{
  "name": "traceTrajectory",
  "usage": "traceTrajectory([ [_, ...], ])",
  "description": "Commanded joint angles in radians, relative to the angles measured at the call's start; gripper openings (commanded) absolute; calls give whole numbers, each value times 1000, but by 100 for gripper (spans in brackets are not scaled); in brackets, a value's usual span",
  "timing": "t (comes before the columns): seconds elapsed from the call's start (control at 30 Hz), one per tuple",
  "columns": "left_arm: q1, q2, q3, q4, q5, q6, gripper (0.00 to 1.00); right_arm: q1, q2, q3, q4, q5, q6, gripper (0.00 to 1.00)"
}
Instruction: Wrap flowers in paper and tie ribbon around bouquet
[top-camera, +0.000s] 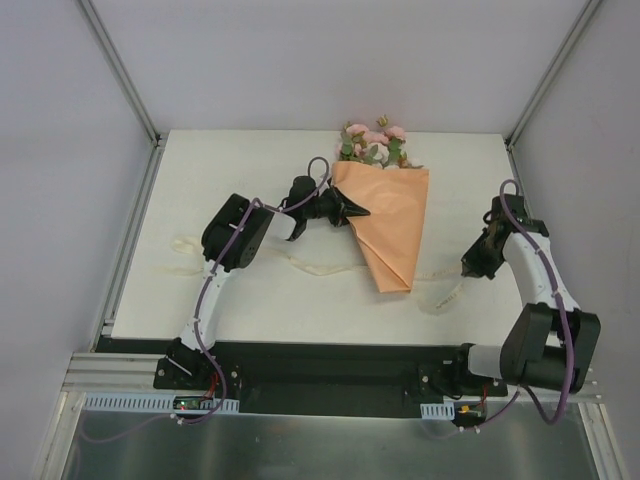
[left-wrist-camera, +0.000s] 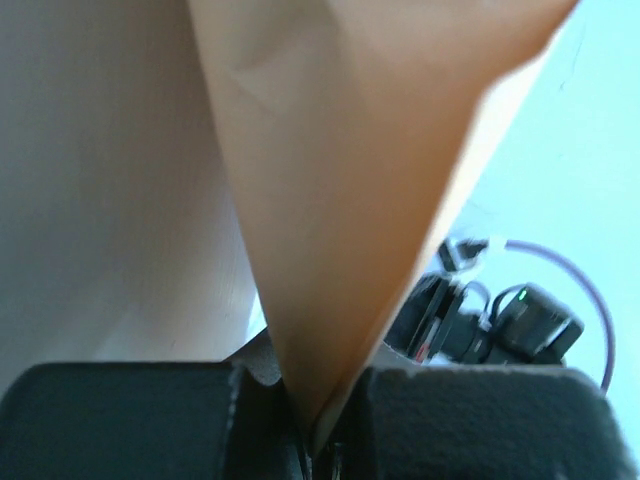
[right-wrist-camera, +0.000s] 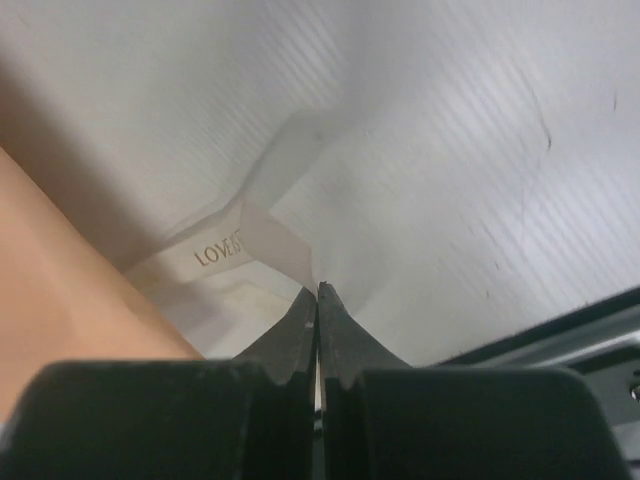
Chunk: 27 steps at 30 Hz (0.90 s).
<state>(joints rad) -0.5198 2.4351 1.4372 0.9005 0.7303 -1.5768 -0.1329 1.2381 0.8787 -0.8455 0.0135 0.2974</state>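
At the left edge of the cone, my left gripper (top-camera: 352, 211) was clamped tight on a fold of thin, smooth peach-orange paper (top-camera: 392, 228). Its black jaws were closed, with nothing but the sheet between them. The paper was rolled into a long cone lying on the flat white table (top-camera: 240, 180), with its wide mouth toward the far side and its point toward me. Out of the mouth stuck the flowers (top-camera: 375, 143), small pale pink blooms with green leaves.

My right gripper (top-camera: 468, 272) sat to the right of the cone, apart from it, its jaws pressed together down to a thin line. The tips touched a fold of the narrow cream ribbon (right-wrist-camera: 222, 252), a soft, half-sheer strip printed with letters. Part of it was caught between them. The ribbon showed on both sides of the cone's narrow end and trailed off, crinkled, toward the table's left edge.
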Motion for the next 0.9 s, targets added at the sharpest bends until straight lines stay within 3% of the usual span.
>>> traceTrajectory([
  [0.0, 63, -145, -98, 19, 138, 129, 0, -36, 138, 184, 74, 71, -20, 1],
  [0.2, 110, -264, -264, -28, 179, 276, 0, -47, 360, 354, 170, -6, -106, 1],
  [0.27, 115, -298, -309, -58, 182, 329, 0, -51, 412, 396, 186, -119, -142, 1],
  [0.37, 118, -317, -293, -223, 182, 462, 0, -48, 465, 447, 195, -260, -145, 1],
  [0.53, 118, -331, -235, -440, 140, 629, 0, -39, 414, 388, 223, -317, -153, 1],
  [0.6, 118, -355, -227, -509, 101, 650, 6, -39, 397, 382, 215, -319, -159, 1],
  [0.63, 118, -369, -242, -529, 84, 675, 18, -39, 385, 382, 214, -326, -159, 1],
  [0.77, 124, -479, -314, -598, 18, 696, 40, -37, 362, 381, 203, -343, -152, 1],
  [0.87, 133, -571, -369, -662, -29, 738, 47, -37, 347, 370, 200, -374, -141, 1],
])
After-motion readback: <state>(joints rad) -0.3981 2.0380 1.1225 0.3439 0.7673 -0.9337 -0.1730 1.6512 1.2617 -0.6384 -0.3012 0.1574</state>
